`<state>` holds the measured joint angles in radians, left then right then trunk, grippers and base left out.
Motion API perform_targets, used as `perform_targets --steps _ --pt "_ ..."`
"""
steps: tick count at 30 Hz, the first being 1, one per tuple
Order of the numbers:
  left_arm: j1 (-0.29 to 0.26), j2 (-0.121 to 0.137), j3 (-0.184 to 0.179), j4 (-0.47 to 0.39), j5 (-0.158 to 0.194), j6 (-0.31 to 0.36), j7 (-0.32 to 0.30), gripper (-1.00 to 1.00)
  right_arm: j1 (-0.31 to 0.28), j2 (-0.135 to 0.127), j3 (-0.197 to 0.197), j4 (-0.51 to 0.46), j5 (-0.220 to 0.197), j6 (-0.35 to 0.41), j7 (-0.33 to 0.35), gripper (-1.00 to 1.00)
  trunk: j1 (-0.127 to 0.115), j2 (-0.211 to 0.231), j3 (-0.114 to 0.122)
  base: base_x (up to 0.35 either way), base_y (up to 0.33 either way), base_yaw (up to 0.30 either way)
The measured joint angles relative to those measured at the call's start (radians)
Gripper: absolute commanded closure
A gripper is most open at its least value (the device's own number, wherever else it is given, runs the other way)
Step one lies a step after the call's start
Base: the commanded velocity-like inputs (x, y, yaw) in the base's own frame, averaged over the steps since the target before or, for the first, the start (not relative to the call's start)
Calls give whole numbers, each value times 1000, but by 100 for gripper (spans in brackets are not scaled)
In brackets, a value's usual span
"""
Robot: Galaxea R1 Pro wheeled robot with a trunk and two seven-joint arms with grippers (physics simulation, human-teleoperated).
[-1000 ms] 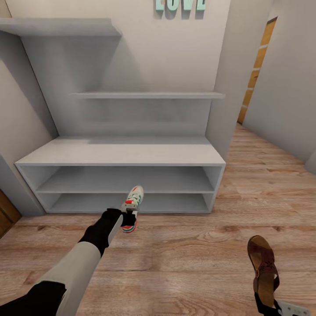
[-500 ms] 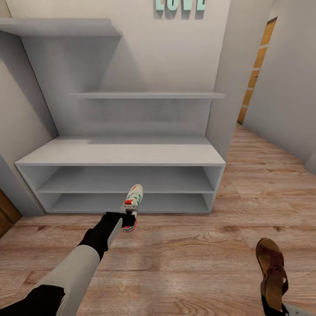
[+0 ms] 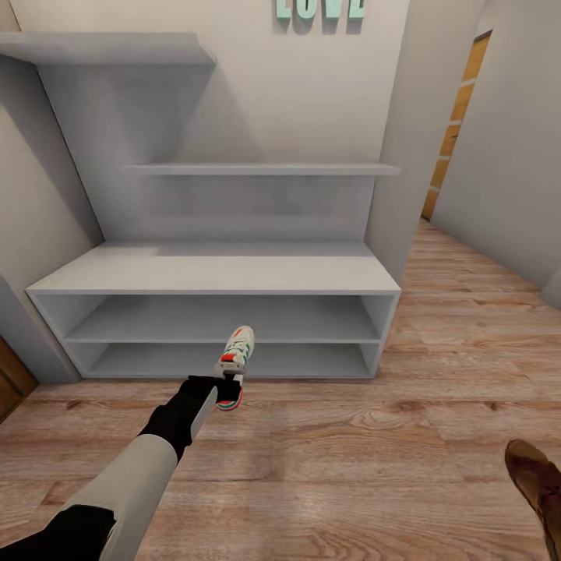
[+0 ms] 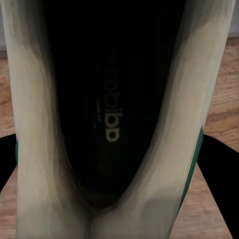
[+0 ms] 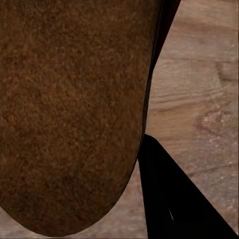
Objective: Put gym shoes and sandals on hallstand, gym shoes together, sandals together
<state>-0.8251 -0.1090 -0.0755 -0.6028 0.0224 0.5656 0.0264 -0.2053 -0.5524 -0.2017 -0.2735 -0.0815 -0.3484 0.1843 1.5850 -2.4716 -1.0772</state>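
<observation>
My left gripper [image 3: 227, 383] is shut on the heel of a white gym shoe [image 3: 237, 354] with green stripes and red-orange accents. The shoe hangs toe-forward just in front of the lower shelf of the white-grey hallstand [image 3: 218, 273]. In the left wrist view the shoe's dark insole [image 4: 112, 114] is close up, with black fingers [image 4: 221, 164] at its sides. A brown sandal [image 3: 538, 483] shows at the lower right edge over the wood-plank corridor floor [image 3: 351, 452]. In the right wrist view its brown sole [image 5: 69, 109] lies against a dark finger [image 5: 169, 199], held by my right gripper.
The hallstand's top and both shelf levels hold nothing. Above it are two grey wall shelves [image 3: 257, 168] and mint letters [image 3: 319, 9]. A wall corner [image 3: 405, 156] stands right of the rack, with a corridor and orange door frame [image 3: 456, 117] beyond.
The sandal in my right gripper has swung right and down, toward the picture's lower right corner. The left arm has carried the gym shoe slightly forward toward the rack.
</observation>
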Motion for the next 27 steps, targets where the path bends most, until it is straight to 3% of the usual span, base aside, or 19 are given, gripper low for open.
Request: perform_targets --steps 1,2,4,9,10,11,12,14,19,27 --pt "0 1 0 0 0 0 0 100 1 -152 92 0 0 44 2 100 0 0 0 0 0 0" --pt "0 1 0 0 0 0 0 100 0 -191 -176 -3 -6 100 16 100 0 0 0 0 0 0" --pt "0 1 0 -1 0 0 0 100 2 -228 -713 -7 -8 158 60 100 0 0 0 0 0 0" --pt "0 -1 -1 0 0 0 0 100 1 -337 -765 -19 -19 333 145 100 0 0 0 0 0 0" --pt "0 -1 -1 0 0 0 0 100 0 -363 -796 -30 -27 370 152 100 0 0 0 0 0 0" --pt "-1 -2 -1 0 1 0 0 100 2 -385 -866 -75 -34 418 158 100 0 0 0 0 0 0" --pt "-2 -3 -1 0 0 0 0 100 1 -401 -906 -110 -38 433 159 100 0 0 0 0 0 0" --pt "-2 -3 -1 0 0 0 0 100 2 -402 -942 -141 -38 445 160 100 0 0 0 0 0 0" --pt "-3 -2 1 0 0 -1 1 100 2 -409 -983 -182 -38 455 147 100 0 0 0 0 0 0" --pt "-2 -3 -5 -2 0 -3 0 100 3 -384 -987 -190 -37 457 47 100 0 0 0 0 0 0"
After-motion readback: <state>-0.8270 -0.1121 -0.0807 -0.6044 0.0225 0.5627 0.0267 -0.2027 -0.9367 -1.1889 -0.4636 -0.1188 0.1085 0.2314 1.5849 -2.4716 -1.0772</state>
